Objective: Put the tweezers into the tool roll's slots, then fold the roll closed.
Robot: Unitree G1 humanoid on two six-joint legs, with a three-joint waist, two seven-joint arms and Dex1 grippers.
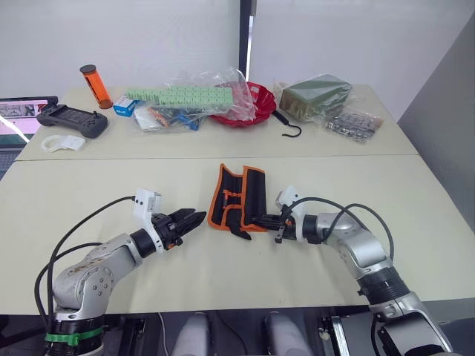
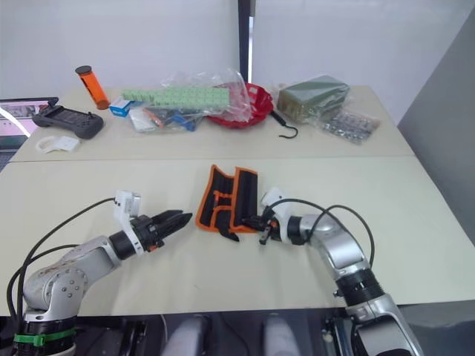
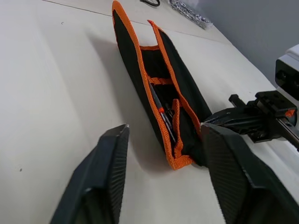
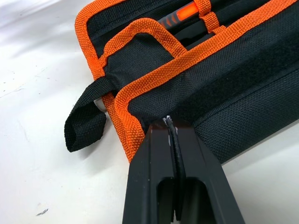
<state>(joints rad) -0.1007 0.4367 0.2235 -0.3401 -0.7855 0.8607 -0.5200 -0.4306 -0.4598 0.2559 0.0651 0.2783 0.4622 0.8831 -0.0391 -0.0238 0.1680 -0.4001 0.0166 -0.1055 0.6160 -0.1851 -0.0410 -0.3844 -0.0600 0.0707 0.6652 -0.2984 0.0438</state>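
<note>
**Tool roll half folded at table centre, right end effector pinching its edge**

From the head cameras I see two end effectors low over the near table, one either side of the tool roll. The left end effector sits at the roll's 9 o'clock, just beside it and not touching, its two black fingers spread apart with nothing between them. The roll lies at the middle of the table, partly folded, its orange-edged flaps raised rather than flat. At its 3 o'clock, the right end effector meets the roll's near corner.

My left wrist camera gives what the head views cannot: a look into the open trough of the roll, where slim dark tweezers lie lengthwise under an orange band in the slots. I cannot count them; they overlap in shadow. The same view catches the right end effector coming in from the side.

My right wrist camera shows the grip closely: the two fingers are pressed together on the roll's orange-bound edge, with a black fabric loop hanging free beside them.

Across the far table, from 10 to 2 o'clock, I count one black controller, one orange cylinder, one red bowl, one black hook and one dark green packet.
</note>
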